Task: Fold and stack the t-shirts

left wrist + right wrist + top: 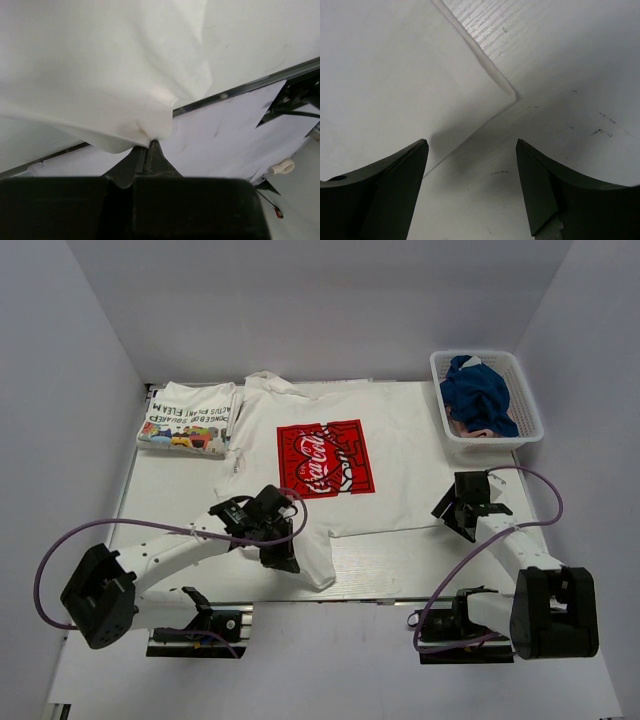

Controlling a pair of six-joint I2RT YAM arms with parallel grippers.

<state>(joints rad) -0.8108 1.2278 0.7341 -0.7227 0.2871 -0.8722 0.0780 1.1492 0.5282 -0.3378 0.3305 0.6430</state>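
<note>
A white t-shirt with a red chest print (325, 458) lies spread flat in the middle of the table. My left gripper (284, 561) is at its near left corner, shut on a pinch of the white cloth (150, 120), which bunches up at the fingertips (151, 146). My right gripper (452, 517) stands open just off the shirt's near right corner (512, 94), with the shirt's edge between its fingers (410, 165). A second t-shirt with black lettering (188, 416) lies folded at the back left.
A white mesh basket (530, 400) holding a blue cloth (478, 392) stands at the back right. The table's near edge (380, 598) runs just in front of both grippers, and grey walls close in both sides.
</note>
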